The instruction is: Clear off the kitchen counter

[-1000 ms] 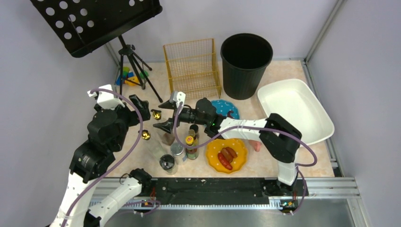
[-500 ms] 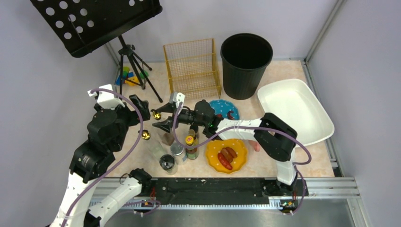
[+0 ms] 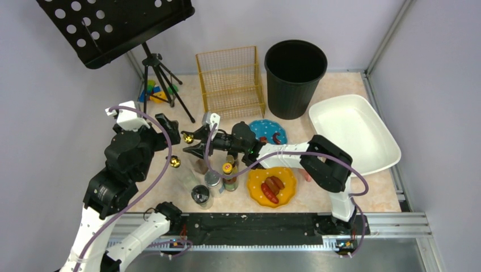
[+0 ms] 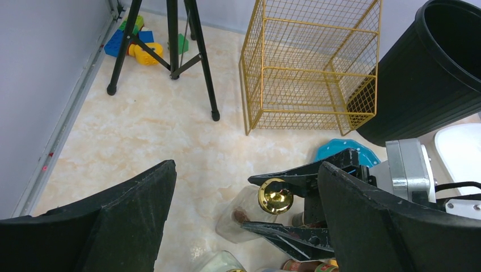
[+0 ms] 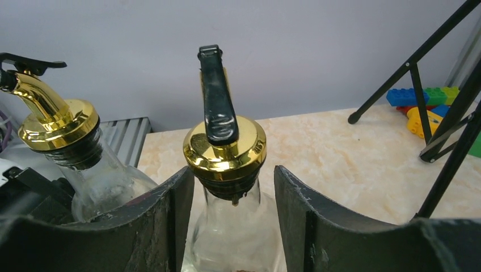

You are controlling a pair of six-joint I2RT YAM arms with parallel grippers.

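The beige marbled kitchen counter [image 3: 326, 198] holds bottles, jars and plates. My right gripper [image 3: 192, 144] is closing, its jaws on either side of the neck of a clear glass bottle with a gold pourer cap [image 3: 187, 137]. In the right wrist view the fingers [image 5: 164, 221] flank that bottle [image 5: 225, 148] with small gaps on both sides. A second gold-capped bottle [image 5: 59, 127] stands just left of it. My left gripper [image 4: 244, 226] is open and empty, held up to the left of the first bottle.
Several spice jars [image 3: 230, 170] and a black-lidded jar [image 3: 199, 194] stand by a yellow plate of sausages [image 3: 271, 186]. Behind are a blue plate [image 3: 270, 131], gold wire basket [image 3: 231, 81], black bin [image 3: 295, 76], white tub [image 3: 354, 130], tripod [image 3: 161, 79] and toy blocks [image 3: 152, 92].
My right gripper is closing, and its jaws now stand around the gold-capped bottle's neck. The left arm has not moved.
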